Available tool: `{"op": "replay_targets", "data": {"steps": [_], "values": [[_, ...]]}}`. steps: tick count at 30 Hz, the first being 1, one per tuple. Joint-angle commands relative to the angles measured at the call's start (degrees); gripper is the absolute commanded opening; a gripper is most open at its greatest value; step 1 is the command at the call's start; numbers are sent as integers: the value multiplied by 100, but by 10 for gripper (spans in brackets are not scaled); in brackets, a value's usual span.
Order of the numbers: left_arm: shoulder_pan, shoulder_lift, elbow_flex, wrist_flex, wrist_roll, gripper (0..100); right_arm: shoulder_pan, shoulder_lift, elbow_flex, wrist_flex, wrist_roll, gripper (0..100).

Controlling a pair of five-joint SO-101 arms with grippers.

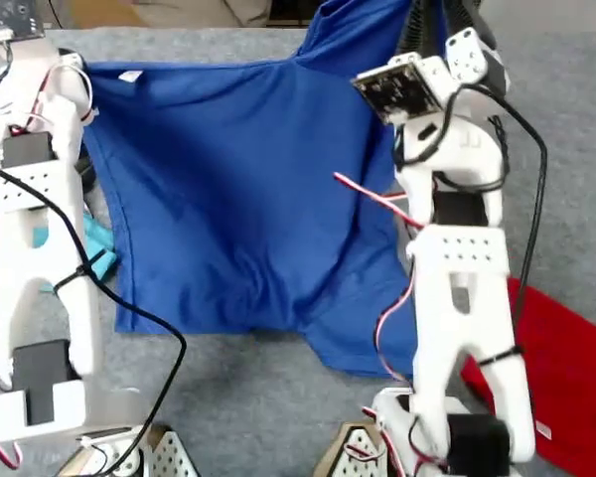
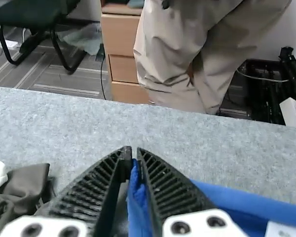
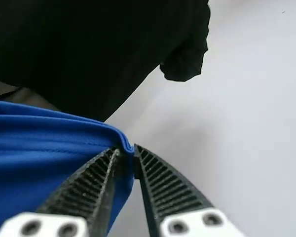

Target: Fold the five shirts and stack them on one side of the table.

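Observation:
A blue shirt (image 1: 228,189) is spread across the middle of the grey table, its far right part lifted off the surface. My left gripper (image 2: 132,160) is shut on the blue shirt's (image 2: 138,202) edge at the far left corner, well above the table. My right gripper (image 3: 127,153) is shut on the shirt's hem (image 3: 44,148), held up in the air at the far right. In the high view the left arm (image 1: 30,199) runs along the left side and the right arm (image 1: 457,248) along the right. A red shirt (image 1: 566,368) lies at the near right.
A light blue cloth (image 1: 94,243) pokes out under the left arm. A dark olive cloth (image 2: 17,190) lies beside the left gripper. A person in beige trousers (image 2: 202,54) stands beyond the table's far edge, near a wooden drawer cabinet (image 2: 121,54) and an office chair.

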Motion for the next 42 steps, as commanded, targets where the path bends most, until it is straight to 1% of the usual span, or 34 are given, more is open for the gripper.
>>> {"op": "replay_targets", "data": {"steps": [1, 7, 11, 14, 20, 24, 28, 32, 35, 38, 42], "values": [[-26, 40, -501, 141, -35, 19, 242, 259, -514, -176, 62, 4], [-369, 48, -668, 404, -18, 19, 567, 224, -541, -105, 62, 4], [-466, 48, -1046, 993, -35, 19, 611, -198, -532, 290, 62, 4], [-422, 48, -1468, 1749, -35, 19, 523, -690, -523, 985, 53, 4], [-132, 48, -2215, 3508, -70, 19, 198, -1719, -303, 2796, 62, 4], [-123, 48, -2558, 4598, -589, 19, 224, -2510, 119, 3789, 70, 4], [-114, 48, -2629, 5618, -941, 19, 233, -3398, 716, 4580, 79, 4], [-114, 48, -2576, 6365, -1152, 19, 233, -4391, 1358, 5213, 79, 4], [-88, 48, -2567, 6936, -1248, 19, 233, -5165, 1771, 5873, 79, 4], [-88, 92, -2215, 7112, -1240, 19, 242, -5895, 2097, 6629, 176, 4], [-202, 48, -1178, 6725, -1240, 19, 242, -6774, 2396, 7798, 765, 4]]}}
